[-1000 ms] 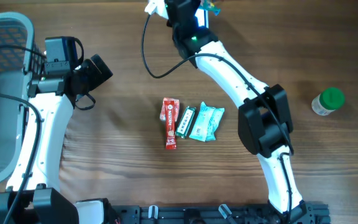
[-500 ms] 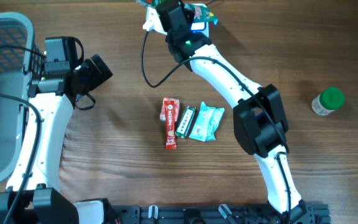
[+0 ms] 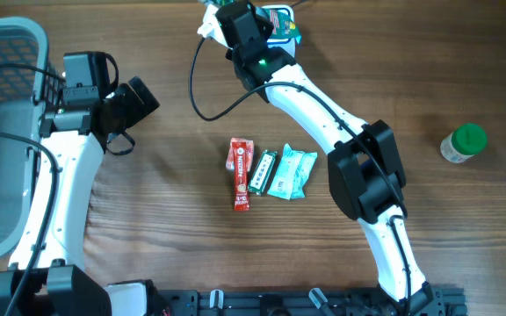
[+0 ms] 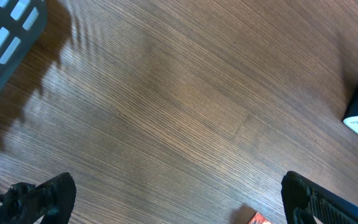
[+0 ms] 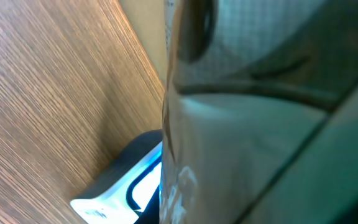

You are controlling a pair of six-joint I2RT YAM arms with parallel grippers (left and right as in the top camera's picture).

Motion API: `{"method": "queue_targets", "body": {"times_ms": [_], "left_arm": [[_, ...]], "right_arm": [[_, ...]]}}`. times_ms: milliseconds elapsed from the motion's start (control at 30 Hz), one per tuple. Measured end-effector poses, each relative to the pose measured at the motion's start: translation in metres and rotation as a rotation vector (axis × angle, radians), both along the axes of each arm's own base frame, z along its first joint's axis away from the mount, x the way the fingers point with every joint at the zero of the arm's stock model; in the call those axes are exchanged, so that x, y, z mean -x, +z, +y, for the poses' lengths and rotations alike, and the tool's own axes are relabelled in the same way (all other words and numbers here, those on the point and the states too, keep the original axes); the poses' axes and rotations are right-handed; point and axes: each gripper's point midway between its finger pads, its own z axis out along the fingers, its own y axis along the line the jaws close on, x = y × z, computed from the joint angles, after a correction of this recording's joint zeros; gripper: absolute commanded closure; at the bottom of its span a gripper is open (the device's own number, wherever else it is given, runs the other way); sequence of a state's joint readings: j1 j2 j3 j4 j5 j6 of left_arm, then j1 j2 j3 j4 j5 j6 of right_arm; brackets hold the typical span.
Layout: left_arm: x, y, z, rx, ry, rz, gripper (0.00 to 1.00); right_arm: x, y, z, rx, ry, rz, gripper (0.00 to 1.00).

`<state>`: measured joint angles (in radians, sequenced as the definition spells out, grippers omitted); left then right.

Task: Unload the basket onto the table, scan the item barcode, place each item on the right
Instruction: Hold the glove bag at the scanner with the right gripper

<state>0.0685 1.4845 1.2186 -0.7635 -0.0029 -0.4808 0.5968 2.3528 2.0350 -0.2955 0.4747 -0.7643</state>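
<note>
The scanning step is in hand: the right end effector (image 3: 269,24), closed on a teal packet (image 3: 284,21), holds it beside the scanner (image 5: 120,190) at the far edge of the surface (image 3: 165,219), the left end effector (image 4: 179,205) hangs open, and next the barcode likely needs turning toward the scanner.

Soft, even light covers the wooden table (image 3: 165,228); the overhead view is sharp, with only faint shadows. Left wrist view: a toothed shadow lies beside the basket (image 4: 36,18). Right wrist view: the teal packet (image 5: 260,143) sits close and badly blurred.
</note>
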Motion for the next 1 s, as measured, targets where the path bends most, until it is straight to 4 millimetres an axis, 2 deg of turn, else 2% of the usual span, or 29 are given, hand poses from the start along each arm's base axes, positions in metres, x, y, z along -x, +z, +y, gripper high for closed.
{"method": "queue_targets", "body": {"times_ms": [567,700,767,833,1000], "left_arm": [[0.0,0.0,0.0,0.0,0.0,0.0,0.0],[0.0,0.0,0.0,0.0,0.0,0.0,0.0],[0.0,0.0,0.0,0.0,0.0,0.0,0.0],[0.0,0.0,0.0,0.0,0.0,0.0,0.0],[0.0,0.0,0.0,-0.001,0.0,0.0,0.0]], "right_arm": [[0.002,-0.003,0.0,-0.091,-0.053,0.02,0.96],[0.006,-0.002,-0.005,-0.119,-0.077,0.045,0.96],[0.012,0.006,-0.013,-0.14,-0.097,0.066,0.96],[0.02,0.023,-0.025,-0.177,-0.12,0.092,0.96],[0.058,0.076,-0.076,-0.317,-0.169,0.236,0.96]]}}
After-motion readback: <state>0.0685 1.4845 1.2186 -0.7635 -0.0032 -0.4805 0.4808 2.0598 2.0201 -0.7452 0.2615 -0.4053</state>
